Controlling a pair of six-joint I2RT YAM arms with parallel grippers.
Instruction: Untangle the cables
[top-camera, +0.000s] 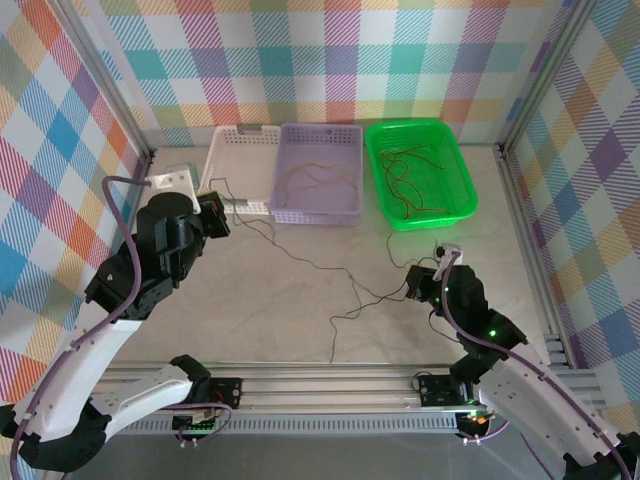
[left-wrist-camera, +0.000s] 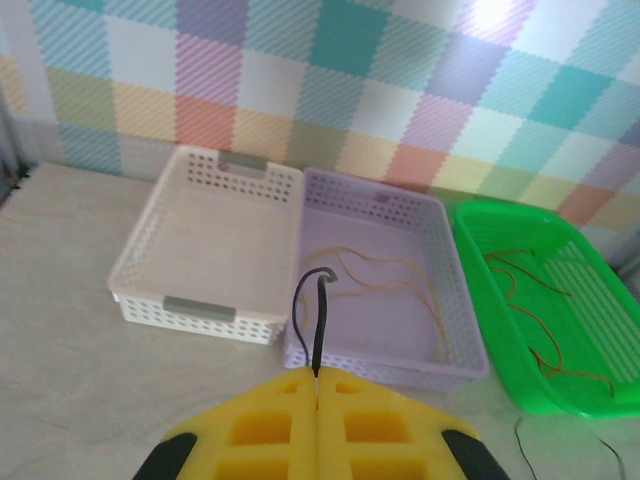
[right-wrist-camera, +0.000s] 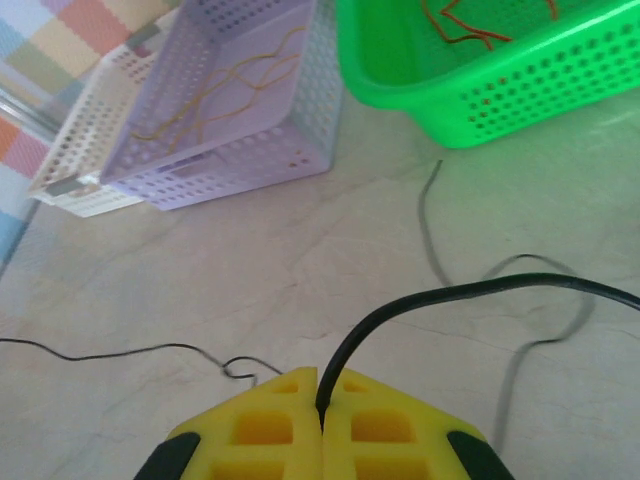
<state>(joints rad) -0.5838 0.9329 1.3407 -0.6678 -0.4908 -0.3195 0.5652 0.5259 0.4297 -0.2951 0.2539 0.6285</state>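
Left gripper and right gripper each pinch a black cable. The two cables lie across the table between the grippers, evidently for pulling their tangle apart. Orange-yellow cables lie in the purple basket and red cables in the green basket, apparently sorted by colour.

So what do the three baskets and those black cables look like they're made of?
White basket, purple basket and green basket: moulded plastic by the look, with regular rows of holes in the walls and a slight sheen. Black cables: thin flexible wire, probably in a matt rubbery or plastic sheath, since they lie in loose curves; their core cannot be told.
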